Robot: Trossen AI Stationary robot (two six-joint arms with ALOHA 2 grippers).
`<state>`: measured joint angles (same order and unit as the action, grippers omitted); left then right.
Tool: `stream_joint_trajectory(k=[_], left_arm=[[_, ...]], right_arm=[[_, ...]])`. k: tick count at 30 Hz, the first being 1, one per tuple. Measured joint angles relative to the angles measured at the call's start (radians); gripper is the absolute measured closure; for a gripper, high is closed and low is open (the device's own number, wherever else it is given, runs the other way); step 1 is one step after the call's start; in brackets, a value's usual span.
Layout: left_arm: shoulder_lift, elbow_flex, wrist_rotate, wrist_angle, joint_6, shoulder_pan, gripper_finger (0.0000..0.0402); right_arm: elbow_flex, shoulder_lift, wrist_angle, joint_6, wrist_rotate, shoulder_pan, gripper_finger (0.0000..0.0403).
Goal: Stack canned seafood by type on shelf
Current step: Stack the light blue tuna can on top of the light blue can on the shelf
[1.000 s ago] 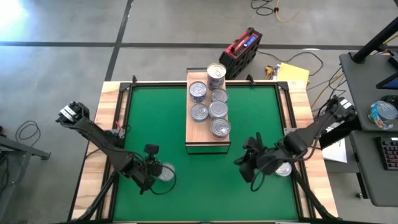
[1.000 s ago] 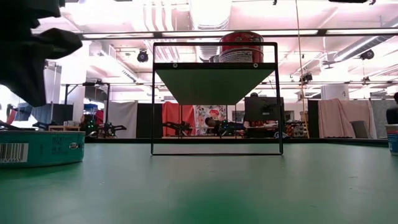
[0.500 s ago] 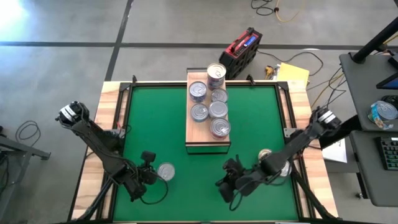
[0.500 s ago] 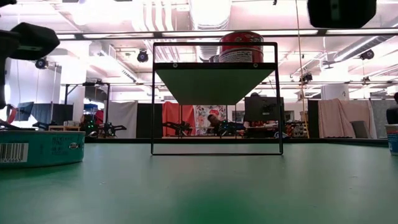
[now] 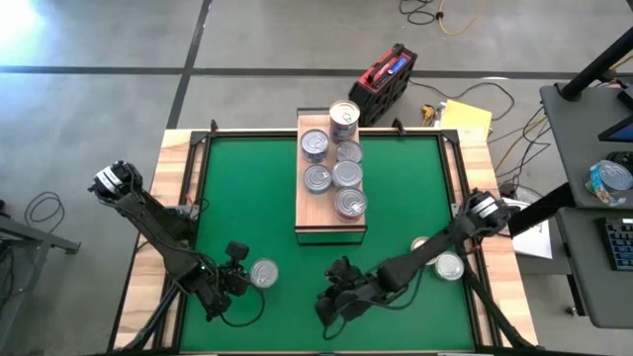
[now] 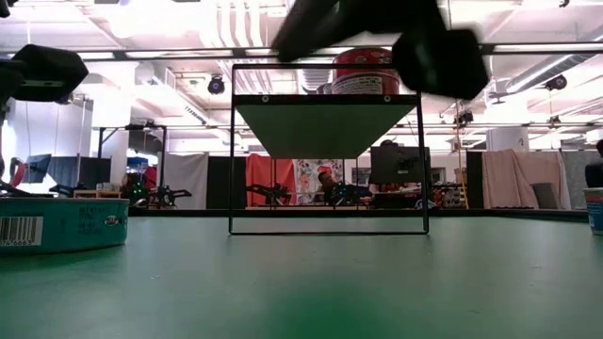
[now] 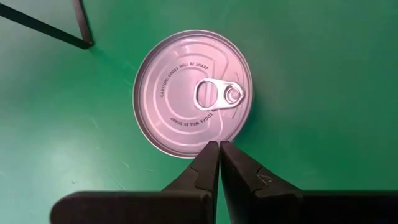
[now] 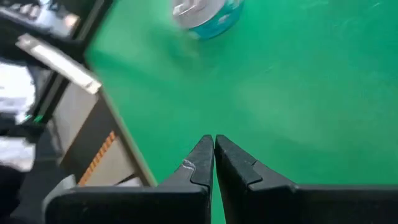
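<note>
Mat: green mat (image 5: 396, 198), wood border, grey floor around.
Shelf: shelf (image 5: 330, 223) mid-mat, six tins (image 5: 335, 175) on it.
Left gripper (image 5: 240, 280): my fingers closed, empty, beside a silver tin (image 7: 194, 93) near the shelf.
Right gripper (image 5: 328, 306): closed, empty, below the shelf's front.

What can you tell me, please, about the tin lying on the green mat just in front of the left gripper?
The tin is round, flat and metal, with a plain silver lid carrying a ring pull and a line of small embossed warning text around it. It lies flat, lid up, on the green mat, alone and apart from the shelf. In the low view its side shows a teal label with a barcode. The left gripper points at its edge with fingers shut, not holding it; whether they touch cannot be told.
</note>
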<state>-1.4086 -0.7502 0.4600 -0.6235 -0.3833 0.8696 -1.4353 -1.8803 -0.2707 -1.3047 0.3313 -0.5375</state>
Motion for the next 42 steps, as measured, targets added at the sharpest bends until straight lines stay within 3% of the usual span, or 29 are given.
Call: stream_joint_trajectory(k=[5,12,26,34,42], left_arm=[[0.0,0.008,0.034,0.001,0.034,0.0,0.0401],[0.001,0.038,0.065,0.016,0.035,0.0,0.0401],[0.001,0.104,0.082,0.195,0.092,-0.001,0.0401],[-0.006,0.151,0.095,0.269,0.055,-0.001,0.0401],[-0.007,0.209,0.083,0.421,0.041,0.0,0.0401]], right_arm=[[-0.011,-0.059,0.01,0.006,-0.003,0.055,0.0394],[-0.011,-0.12,0.154,0.044,-0.017,0.115,0.0394],[-0.011,-0.162,0.238,0.043,0.039,0.112,0.0394],[-0.011,-0.262,0.467,0.074,0.036,0.115,0.0393],[-0.011,-0.303,0.517,0.059,0.122,0.115,0.0343]])
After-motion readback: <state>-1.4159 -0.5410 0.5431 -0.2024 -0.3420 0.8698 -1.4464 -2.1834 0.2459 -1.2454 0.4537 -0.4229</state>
